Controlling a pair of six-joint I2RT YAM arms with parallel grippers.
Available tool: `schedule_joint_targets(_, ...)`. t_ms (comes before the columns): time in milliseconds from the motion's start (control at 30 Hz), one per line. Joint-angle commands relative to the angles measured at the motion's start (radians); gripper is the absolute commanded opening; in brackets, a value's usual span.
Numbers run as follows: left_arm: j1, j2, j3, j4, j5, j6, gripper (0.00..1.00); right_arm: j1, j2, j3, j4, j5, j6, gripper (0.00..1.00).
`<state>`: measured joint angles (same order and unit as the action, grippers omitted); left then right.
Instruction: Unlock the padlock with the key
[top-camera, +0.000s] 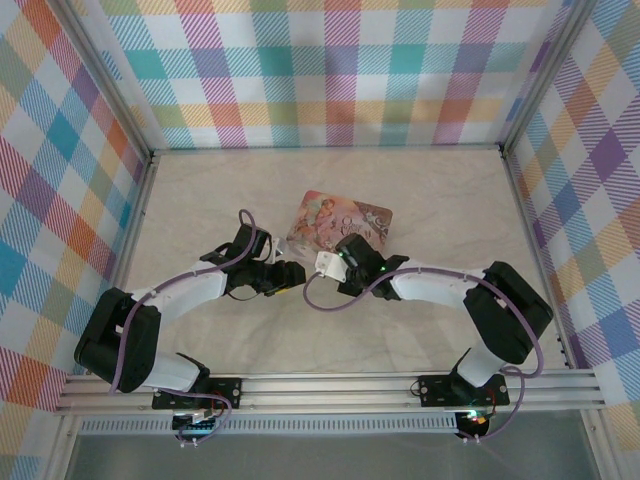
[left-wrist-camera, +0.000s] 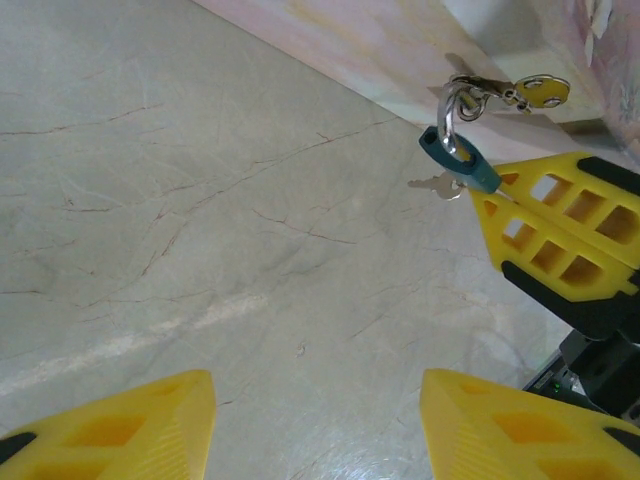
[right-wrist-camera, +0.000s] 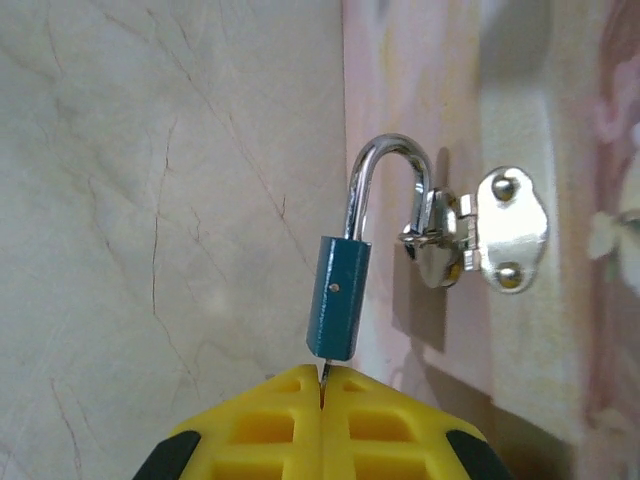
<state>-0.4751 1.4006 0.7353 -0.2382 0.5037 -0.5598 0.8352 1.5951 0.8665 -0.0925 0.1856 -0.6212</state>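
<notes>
Starting nearest the arm bases, we find the left gripper (left-wrist-camera: 318, 392) spread wide with nothing between its yellow fingers, hovering low over the pale, marbled surface (left-wrist-camera: 180, 220). Just beyond it, the right gripper (right-wrist-camera: 322, 388) is pressed tightly closed, pinching a thin sliver of metal that we take to be the key (right-wrist-camera: 322, 372), which runs straight up into the underside of the padlock (right-wrist-camera: 337, 297). The padlock's teal body stands directly above those fingertips, nearly touching them, and is held off the surface. In the left wrist view a small silver key (left-wrist-camera: 438, 183) sticks out just beside the body; we cannot tell what it hangs from. Above the body, the steel shackle (right-wrist-camera: 388, 165) arches over and passes through the staple of a bright metal hasp (right-wrist-camera: 510, 230). One leg of the shackle enters the body, while the other ends at the staple, beside the body. We cannot tell for certain whether it has been released. The hasp is riveted to the side of a pink decorated box (top-camera: 345, 215), which sits near the middle of the surface, touching neither arm. Farthest back, plaid walls (top-camera: 340, 70) enclose the work area on three sides.
</notes>
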Motion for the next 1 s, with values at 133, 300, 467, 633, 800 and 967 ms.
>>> schedule_joint_targets(133, -0.002, -0.032, -0.01, -0.03, -0.017, 0.006, 0.56, 0.008, 0.002, 0.021, 0.03, -0.039, -0.041, 0.0)
schedule_joint_targets(300, 0.003, -0.053, -0.013, -0.071, -0.022, 0.005, 0.56, 0.008, -0.052, 0.001, 0.018, -0.036, 0.012, 0.0)
schedule_joint_targets(467, 0.004, -0.119, -0.029, -0.085, -0.063, 0.0, 0.57, 0.008, -0.171, -0.02, -0.008, -0.017, 0.138, 0.0)
schedule_joint_targets(633, 0.004, -0.172, -0.041, -0.083, -0.128, 0.003, 0.59, 0.0, -0.297, -0.032, -0.052, -0.008, 0.244, 0.0)
schedule_joint_targets(800, 0.005, -0.208, -0.044, -0.053, -0.18, -0.006, 0.6, -0.081, -0.366, -0.006, -0.159, -0.026, 0.391, 0.0)
schedule_joint_targets(967, 0.004, -0.219, -0.027, -0.049, -0.205, -0.016, 0.61, -0.205, -0.434, -0.017, -0.212, -0.008, 0.556, 0.0)
